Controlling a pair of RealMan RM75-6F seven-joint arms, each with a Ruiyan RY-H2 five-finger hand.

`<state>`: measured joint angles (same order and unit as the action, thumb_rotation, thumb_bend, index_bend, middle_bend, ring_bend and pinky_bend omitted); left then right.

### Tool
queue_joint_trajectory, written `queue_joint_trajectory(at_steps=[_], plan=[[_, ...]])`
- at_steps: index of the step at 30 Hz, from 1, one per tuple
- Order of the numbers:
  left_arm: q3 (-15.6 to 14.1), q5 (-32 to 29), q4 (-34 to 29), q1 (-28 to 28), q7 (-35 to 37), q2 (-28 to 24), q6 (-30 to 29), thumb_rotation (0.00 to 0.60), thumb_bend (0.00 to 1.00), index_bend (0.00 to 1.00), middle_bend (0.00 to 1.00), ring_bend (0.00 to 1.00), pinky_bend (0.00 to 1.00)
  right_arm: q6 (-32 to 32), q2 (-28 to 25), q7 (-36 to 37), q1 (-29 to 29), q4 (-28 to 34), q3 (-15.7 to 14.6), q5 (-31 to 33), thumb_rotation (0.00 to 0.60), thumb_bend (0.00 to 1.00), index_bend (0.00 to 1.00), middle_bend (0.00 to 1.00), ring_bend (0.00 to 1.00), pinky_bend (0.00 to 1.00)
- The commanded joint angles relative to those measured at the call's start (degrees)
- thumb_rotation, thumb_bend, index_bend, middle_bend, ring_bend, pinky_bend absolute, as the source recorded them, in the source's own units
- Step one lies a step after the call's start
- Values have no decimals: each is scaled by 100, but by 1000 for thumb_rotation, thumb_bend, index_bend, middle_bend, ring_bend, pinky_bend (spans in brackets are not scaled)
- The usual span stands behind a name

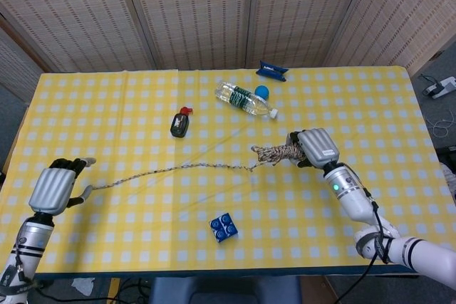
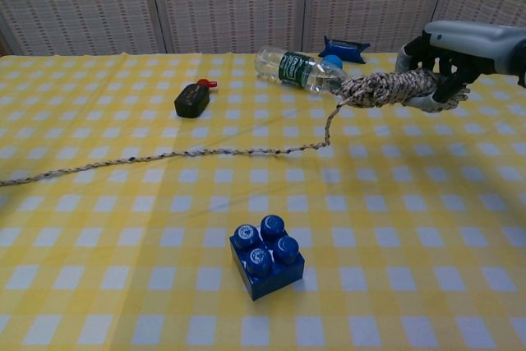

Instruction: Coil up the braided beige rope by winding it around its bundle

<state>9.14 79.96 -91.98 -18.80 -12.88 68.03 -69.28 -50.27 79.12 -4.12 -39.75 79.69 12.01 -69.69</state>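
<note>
Bundle (image 2: 385, 88) lifted off surface (image 1: 107, 119), right hand (image 1: 311, 149) gripping it — left hand (image 1: 55, 186) hanging open nr rope (image 1: 171, 170) tail, needing tension b4 winding.

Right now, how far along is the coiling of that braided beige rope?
Done: a short bundle is already wound at one end. In hand: the right hand grips that bundle, raised off the yellow checked tablecloth. Left: a tail of the braided beige rope lies unwound in a long line across the table. Its far end lies beside the left hand; that hand does not hold it.
</note>
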Motion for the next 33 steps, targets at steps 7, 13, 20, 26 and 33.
queue_joint_trajectory(at_steps=[7, 13, 20, 26, 33], plan=[[162, -852, 488, -584, -751, 662, 657, 600, 343, 448, 891, 872, 878, -53, -58, -100, -26, 142, 40, 143, 600, 408, 729, 628, 505, 575], [129, -1404, 626, -801, -1193, 872, 1000, 600, 343, 463, 998, 981, 989, -32, -62, -151, -46, 163, 18, 209, 600, 408, 729, 628, 507, 575], [124, -1988, 701, -1003, -1613, 1130, 1120, 600, 343, 505, 1000, 1000, 1000, 12, -39, -184, -80, 112, -6, 278, 600, 409, 729, 628, 507, 575], [86, -2298, 796, -1141, -1784, 1311, 1184, 600, 343, 520, 1000, 1000, 1000, 17, -38, -165, -83, 93, -32, 283, 600, 409, 729, 628, 507, 575], [19, -2628, 920, -1326, -2001, 1509, 1310, 600, 343, 545, 1000, 1000, 1000, 50, -27, -140, -101, 51, -53, 294, 600, 408, 729, 628, 507, 575]])
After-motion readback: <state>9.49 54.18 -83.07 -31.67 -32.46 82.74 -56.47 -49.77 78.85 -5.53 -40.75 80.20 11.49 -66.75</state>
